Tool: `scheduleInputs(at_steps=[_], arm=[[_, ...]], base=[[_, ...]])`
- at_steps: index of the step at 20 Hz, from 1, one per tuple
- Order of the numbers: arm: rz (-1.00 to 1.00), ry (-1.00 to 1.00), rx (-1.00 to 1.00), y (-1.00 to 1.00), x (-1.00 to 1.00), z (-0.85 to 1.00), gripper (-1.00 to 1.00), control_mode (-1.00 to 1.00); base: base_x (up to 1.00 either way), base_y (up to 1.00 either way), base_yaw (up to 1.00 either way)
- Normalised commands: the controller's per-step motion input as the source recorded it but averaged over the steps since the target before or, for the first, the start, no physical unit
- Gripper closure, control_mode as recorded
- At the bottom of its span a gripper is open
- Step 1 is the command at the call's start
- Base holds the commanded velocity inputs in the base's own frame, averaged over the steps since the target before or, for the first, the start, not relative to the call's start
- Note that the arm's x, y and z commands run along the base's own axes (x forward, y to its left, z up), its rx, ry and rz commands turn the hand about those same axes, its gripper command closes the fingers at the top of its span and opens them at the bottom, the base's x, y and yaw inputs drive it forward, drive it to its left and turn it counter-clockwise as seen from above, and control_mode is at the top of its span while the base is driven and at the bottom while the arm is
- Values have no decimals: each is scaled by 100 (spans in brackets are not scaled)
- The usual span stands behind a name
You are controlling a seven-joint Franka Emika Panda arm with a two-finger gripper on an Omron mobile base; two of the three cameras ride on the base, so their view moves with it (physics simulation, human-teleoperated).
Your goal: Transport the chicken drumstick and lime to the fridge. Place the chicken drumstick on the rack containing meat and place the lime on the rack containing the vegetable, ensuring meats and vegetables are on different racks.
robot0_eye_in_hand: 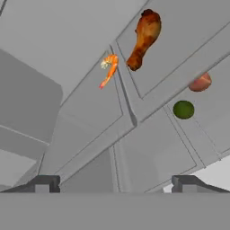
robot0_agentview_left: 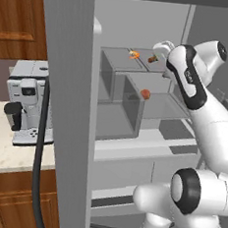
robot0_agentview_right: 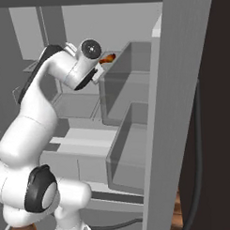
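Both items sit shelved in the fridge (robot0_agentview_left: 132,152) — drumstick (robot0_eye_in_hand: 143,38) near meat (robot0_eye_in_hand: 109,68), lime (robot0_eye_in_hand: 183,109) beside vegetable (robot0_eye_in_hand: 200,82) — so I'd draw my wide-open, empty gripper (robot0_eye_in_hand: 114,182) straight back.

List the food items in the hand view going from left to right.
meat → chicken drumstick → lime → vegetable

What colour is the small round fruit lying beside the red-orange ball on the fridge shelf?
Dark green: it is the lime, shown best in the hand view.
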Motion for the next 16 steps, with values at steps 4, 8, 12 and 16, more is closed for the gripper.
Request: scheduleInputs(at_steps=[4, 8, 12, 16], arm=[[0, 9, 0, 7, -100, 31, -100, -100], [0, 22, 0, -2, -100, 38, -100, -100], [0, 25, -1, -12, -100, 26, -100, -100], [0, 3, -5, 0, -100, 1, -100, -100]], base=[[0, 0, 0], [0, 0, 0], [0, 0, 0], [0, 0, 0]])
